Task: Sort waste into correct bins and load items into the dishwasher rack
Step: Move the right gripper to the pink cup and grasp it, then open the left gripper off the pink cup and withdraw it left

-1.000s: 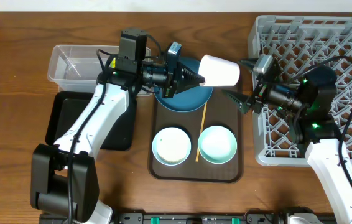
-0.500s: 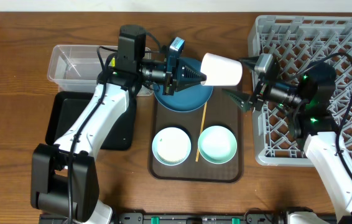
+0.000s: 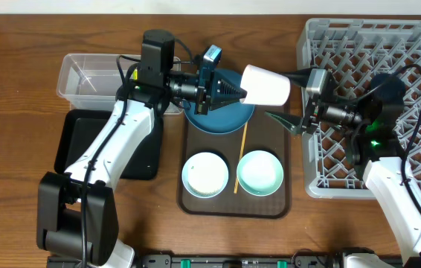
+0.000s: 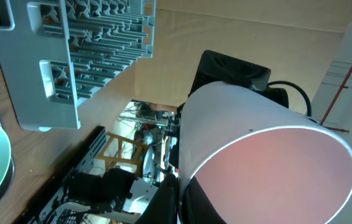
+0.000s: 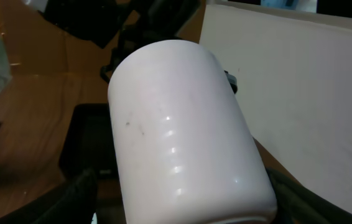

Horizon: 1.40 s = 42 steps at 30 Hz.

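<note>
My left gripper [image 3: 234, 92] is pinching the rim of the white cup [image 3: 265, 84] and holding it on its side in the air, base pointing at my right arm. My right gripper [image 3: 280, 94] is spread wide, one finger on either side of the cup's base end, and I can't tell whether either touches it. Under the cup, the dark blue bowl [image 3: 222, 120] sits on the brown tray [image 3: 195, 205]. Nearer me on that tray are two mint bowls [image 3: 205, 173] [image 3: 260, 172], with the yellowish stick [image 3: 239, 158] between them. The grey rack [image 3: 419, 45] lies off to my right. The clear tub [image 3: 84, 74] and black tray [image 3: 73, 145] are off to my left.
</note>
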Each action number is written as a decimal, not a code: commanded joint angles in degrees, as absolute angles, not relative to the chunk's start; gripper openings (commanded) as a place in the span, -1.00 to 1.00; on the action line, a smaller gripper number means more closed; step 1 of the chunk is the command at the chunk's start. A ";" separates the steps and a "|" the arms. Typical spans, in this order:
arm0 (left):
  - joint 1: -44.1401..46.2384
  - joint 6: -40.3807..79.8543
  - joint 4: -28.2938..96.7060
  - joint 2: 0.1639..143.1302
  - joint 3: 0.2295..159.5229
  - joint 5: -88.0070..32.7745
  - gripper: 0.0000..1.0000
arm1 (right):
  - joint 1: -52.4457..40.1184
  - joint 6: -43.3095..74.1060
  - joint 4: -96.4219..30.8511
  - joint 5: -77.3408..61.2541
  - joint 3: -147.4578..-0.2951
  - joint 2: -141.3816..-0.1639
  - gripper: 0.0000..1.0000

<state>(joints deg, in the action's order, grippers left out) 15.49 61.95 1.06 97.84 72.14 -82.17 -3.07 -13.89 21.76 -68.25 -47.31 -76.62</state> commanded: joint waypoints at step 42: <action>13.45 20.56 34.72 97.80 72.62 -39.57 -0.86 | -1.78 -0.78 -4.27 -53.67 -48.10 -77.14 -0.74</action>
<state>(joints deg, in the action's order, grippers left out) 14.83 25.61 33.61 97.93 72.14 -44.56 -3.07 -3.05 -3.62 -56.66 -47.46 -76.88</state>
